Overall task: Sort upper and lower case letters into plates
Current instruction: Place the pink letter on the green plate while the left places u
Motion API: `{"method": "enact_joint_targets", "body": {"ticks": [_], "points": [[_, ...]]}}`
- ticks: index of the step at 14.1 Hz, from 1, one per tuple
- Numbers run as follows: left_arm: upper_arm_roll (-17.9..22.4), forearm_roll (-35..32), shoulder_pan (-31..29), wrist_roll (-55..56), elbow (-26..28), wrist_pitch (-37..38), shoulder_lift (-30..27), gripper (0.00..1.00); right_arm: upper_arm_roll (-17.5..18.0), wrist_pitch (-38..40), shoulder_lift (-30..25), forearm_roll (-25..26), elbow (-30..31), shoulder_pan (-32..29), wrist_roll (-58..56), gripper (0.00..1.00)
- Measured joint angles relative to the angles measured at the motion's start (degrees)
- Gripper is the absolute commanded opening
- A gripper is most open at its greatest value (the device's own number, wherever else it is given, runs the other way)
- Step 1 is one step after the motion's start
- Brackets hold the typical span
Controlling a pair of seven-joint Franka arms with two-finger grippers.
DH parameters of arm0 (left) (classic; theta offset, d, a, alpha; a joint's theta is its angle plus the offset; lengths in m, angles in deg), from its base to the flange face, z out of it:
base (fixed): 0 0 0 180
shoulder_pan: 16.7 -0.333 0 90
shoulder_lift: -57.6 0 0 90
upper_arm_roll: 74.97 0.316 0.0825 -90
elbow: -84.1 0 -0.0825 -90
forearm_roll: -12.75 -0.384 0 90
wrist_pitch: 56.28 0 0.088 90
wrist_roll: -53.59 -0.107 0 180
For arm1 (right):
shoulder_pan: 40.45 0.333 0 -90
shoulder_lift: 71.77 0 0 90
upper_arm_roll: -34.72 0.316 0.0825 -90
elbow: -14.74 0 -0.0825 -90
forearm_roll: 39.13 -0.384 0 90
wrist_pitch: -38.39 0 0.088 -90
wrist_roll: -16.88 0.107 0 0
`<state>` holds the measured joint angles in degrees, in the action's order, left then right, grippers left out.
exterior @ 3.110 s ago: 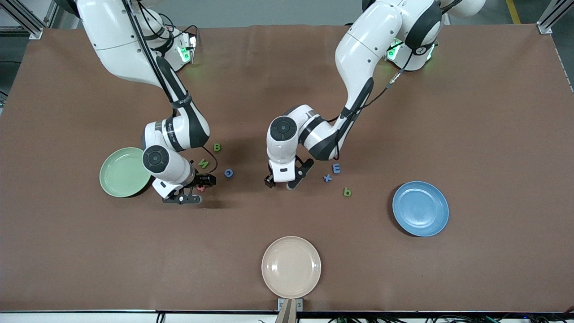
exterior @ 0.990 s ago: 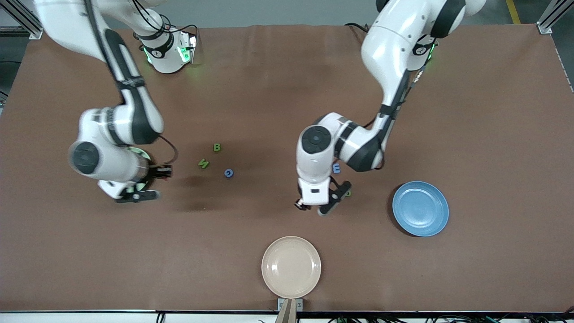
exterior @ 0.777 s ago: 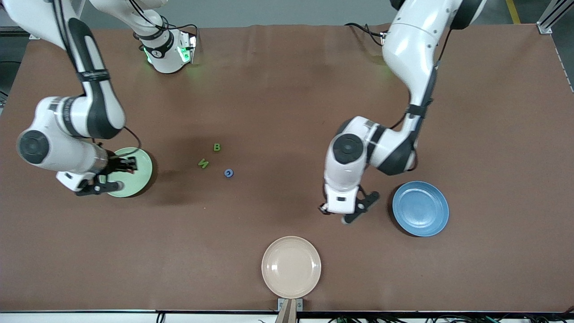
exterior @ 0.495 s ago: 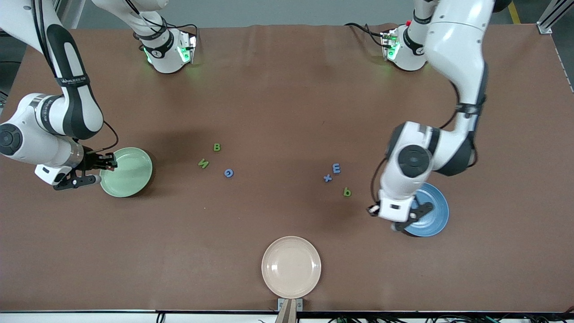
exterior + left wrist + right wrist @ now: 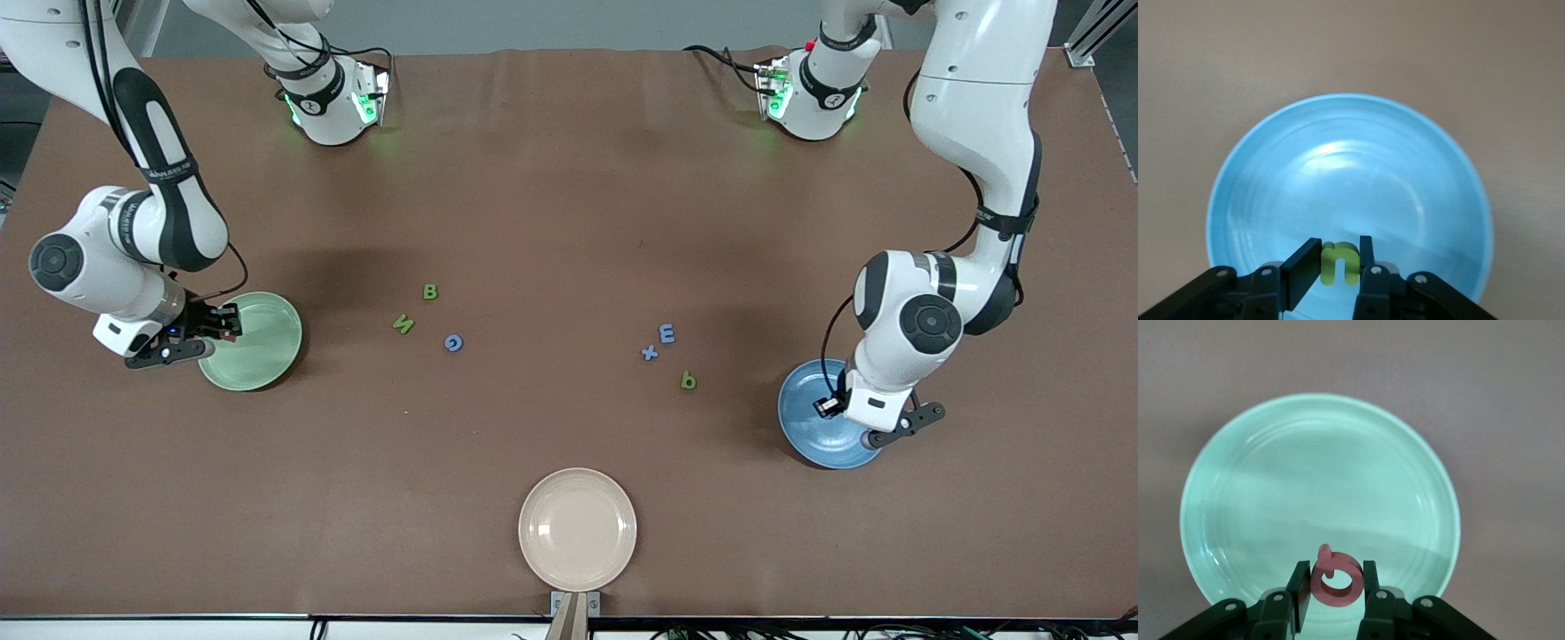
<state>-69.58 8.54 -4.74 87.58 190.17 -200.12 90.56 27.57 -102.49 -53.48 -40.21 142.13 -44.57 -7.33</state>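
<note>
So both arms are mid-delivery right now, and nothing has landed in a plate yet as far as I can see.

Left gripper (image 5: 1339, 263) hangs over the blue plate (image 5: 805, 418), jaws pinching a little green letter (image 5: 1340, 261) that looks like a lowercase n. The wrist view shows the plate bare underneath it. Right gripper (image 5: 1334, 581) is over the rim of the green plate (image 5: 267, 342) at the right arm's end of the counter (image 5: 569, 178), jaws clamped on the pink letter (image 5: 1335, 579), which reads like a Q. That plate looks bare too.

Six letters are left out on the counter, in two loose clusters between the plates:
- toward the green plate: a green B (image 5: 430, 292), a green N (image 5: 404, 324) lying tilted, and a blue G (image 5: 453, 342) nearest the camera of the three
- toward the blue plate: a blue E (image 5: 667, 333), a blue x (image 5: 650, 353) just beside it, and a green b (image 5: 688, 380) nearest the camera

So I'd call it barely started: two of eight letters are in the air and about to be dropped, none are sorted, six are untouched. Going by what each arm carries, my guess is that blue is the lowercase plate and green the uppercase one. If that's right, each cluster is mixed, or at least the one with E, x and b is, so the arms will need some cross-counter trips.

A cream plate (image 5: 578, 529) sits by the camera edge, with nothing on it.
</note>
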Motion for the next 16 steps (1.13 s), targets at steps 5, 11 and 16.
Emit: {"method": "enact_joint_targets", "body": {"ticks": [5,11,16], "points": [[-0.03,0.0,-0.88,-0.41,0.32,-0.28,0.26,1.0,0.09,-1.55,2.15,0.0,1.47,0.0,0.0,0.17],[-2.81,0.02,1.81,9.1,-7.3,9.25,-0.82,1.0,0.27,-2.54,3.62,0.0,2.0,0.0,0.0,0.5],[-3.4,0.02,11.15,28.57,-10.55,11.89,1.61,0.96,0.54,-2.35,3.56,-0.01,1.95,0.03,0.03,0.92]]}}
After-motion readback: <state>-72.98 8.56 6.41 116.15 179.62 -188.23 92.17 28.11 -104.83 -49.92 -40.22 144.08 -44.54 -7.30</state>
